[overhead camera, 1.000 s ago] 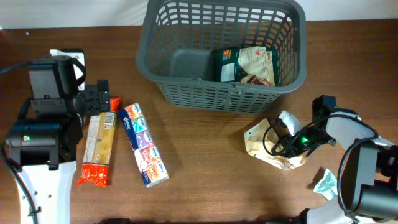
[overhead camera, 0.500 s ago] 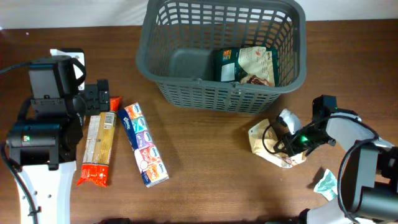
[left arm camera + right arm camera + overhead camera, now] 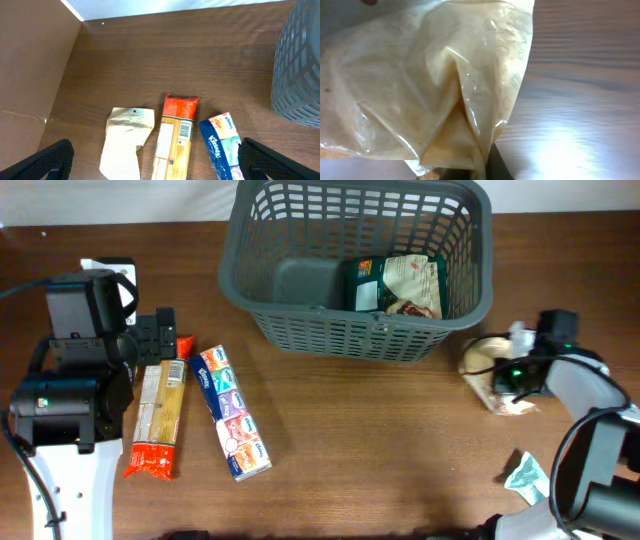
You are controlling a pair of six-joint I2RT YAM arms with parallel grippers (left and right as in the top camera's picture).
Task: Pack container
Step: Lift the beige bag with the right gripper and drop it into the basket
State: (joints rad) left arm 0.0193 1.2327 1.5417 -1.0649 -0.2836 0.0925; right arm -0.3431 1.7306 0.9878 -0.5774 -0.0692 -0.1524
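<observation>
Basket (image 3: 340, 335) at the table's far edge, centre, with one packet (image 3: 398, 285) inside at its right end.

The right gripper (image 3: 518, 370), just right of the basket, is clamped on one crumpled cream bag (image 3: 485, 365). In the wrist view the bag (image 3: 420, 90) fills the left and middle of the picture, and the dark fingertips show at the bottom. The left gripper (image 3: 155, 338) hangs empty at the left with its fingers (image 3: 50, 160) spread wide, only their tips showing. Below it lie one pasta pack (image 3: 158, 420), one tissue pack (image 3: 230, 412) and one pale pouch (image 3: 125, 145). The arm covers the pouch in the overhead view. One teal scrap (image 3: 525, 475), just left of the right arm, is too small to identify.
</observation>
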